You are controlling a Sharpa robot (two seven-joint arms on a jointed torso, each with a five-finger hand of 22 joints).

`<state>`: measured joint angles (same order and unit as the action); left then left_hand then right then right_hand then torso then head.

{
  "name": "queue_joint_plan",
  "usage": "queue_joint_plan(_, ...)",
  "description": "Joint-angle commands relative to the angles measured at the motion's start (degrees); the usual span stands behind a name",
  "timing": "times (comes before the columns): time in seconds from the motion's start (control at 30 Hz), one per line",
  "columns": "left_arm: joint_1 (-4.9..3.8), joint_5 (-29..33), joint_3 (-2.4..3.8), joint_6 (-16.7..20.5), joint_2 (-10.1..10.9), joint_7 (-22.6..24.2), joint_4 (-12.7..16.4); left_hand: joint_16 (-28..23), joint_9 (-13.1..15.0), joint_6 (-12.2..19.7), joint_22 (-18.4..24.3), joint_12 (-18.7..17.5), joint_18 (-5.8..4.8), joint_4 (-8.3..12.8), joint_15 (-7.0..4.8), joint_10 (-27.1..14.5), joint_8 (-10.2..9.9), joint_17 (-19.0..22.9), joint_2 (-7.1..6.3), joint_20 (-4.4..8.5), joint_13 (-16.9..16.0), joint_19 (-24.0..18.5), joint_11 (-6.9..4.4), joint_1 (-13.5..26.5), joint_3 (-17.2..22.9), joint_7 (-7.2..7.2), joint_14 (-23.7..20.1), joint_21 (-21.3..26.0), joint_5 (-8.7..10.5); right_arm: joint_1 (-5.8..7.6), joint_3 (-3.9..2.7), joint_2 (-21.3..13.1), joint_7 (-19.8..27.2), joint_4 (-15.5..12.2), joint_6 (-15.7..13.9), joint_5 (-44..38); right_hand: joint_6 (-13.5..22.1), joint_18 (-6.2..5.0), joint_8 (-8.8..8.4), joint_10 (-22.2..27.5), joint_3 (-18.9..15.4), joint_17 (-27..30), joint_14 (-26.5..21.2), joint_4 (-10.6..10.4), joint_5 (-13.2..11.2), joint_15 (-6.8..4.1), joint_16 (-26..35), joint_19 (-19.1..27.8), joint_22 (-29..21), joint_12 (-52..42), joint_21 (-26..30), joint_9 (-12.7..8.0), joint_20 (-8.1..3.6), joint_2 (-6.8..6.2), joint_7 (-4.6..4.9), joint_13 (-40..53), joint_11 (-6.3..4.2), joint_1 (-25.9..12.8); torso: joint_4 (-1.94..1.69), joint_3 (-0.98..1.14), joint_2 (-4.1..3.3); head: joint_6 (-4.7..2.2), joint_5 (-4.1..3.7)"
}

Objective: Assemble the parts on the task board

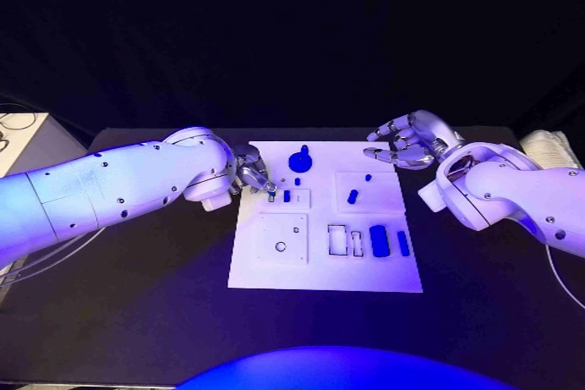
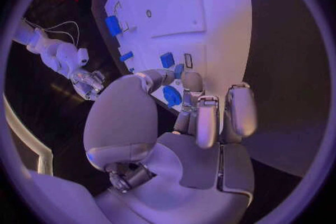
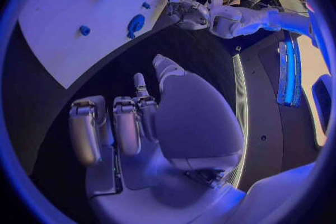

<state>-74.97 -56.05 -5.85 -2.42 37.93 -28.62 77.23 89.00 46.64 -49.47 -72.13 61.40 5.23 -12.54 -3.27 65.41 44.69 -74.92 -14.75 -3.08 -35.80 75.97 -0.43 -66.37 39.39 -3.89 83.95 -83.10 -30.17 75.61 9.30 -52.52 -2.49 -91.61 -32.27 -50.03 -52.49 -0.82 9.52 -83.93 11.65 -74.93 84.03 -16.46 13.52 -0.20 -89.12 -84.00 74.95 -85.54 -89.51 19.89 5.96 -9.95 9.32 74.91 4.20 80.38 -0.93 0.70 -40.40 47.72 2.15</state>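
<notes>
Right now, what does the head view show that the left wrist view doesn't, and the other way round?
Head view adds: the white task board down to its near edge, and a pale box off to the left of the black table. Left wrist view adds: the left hand from its palm side, fingertips close to the round blue knobbed part; whether they grip anything is unclear. Shared: the board, that round part, the long blue capsule-shaped part, and the right hand, empty.

Parts (image 1: pixel 379 240) on task board (image 1: pixel 323 271) (mid-table)
</notes>
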Motion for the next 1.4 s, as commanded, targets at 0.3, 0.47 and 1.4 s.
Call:
queue_joint_plan(0.3,0.21,-1.9,-0.11,-4.2,-0.4,-0.4,-0.1,0.3,0.0,-0.5,0.1,0.0,-0.95,12.7,-0.31,0.4,0.1,-13.1,0.36,0.12,0.2,0.3,-0.03,0.0,12.2,0.05,5.3,-0.2,-0.3,-0.02,-0.02,0.0,0.2,0.0,0.8,-0.2,0.0,0.63,0.17,-2.1,0.2,-12.4,5.3,0.0,0.1,0.31,0.4,-5.7,14.6,0.0,0.2,-0.1,0.03,0.0,-0.1,11.3,0.21,-0.5,-0.06,-0.03,0.02,0.15,-0.07)
queue_joint_plan(0.47,0.27,-2.3,-0.14,-4.6,-0.6,-0.4,-0.6,0.2,0.0,-0.5,0.1,0.0,-0.95,12.7,-0.32,0.3,0.1,-13.1,0.36,0.12,0.3,0.3,-0.04,0.0,12.2,0.05,5.3,-0.2,-0.3,-0.02,-0.02,0.0,0.2,0.0,0.9,-0.2,0.0,0.63,0.17,-2.1,0.2,-12.4,5.3,0.0,0.1,0.31,0.4,-5.7,14.6,0.0,0.2,-0.1,0.03,0.0,-0.1,11.3,0.21,-0.5,-0.01,0.01,-0.02,0.23,-0.04)
queue_joint_plan(1.4,0.32,-3.7,-0.15,-5.3,-1.0,-0.6,-1.5,0.2,-0.1,-0.5,0.4,-0.2,-0.89,12.8,-0.34,0.2,0.0,-12.9,0.35,0.16,0.5,0.1,-0.04,0.0,12.3,0.04,5.2,-0.1,-0.27,-0.03,-0.02,0.0,0.2,0.0,0.9,-0.2,-0.1,0.64,0.23,-2.1,0.4,-12.3,5.3,0.1,0.2,0.28,0.4,-5.7,14.6,-0.1,0.2,-0.2,0.0,0.0,-0.13,11.4,0.18,-0.7,0.02,0.04,-0.01,0.59,-0.1)
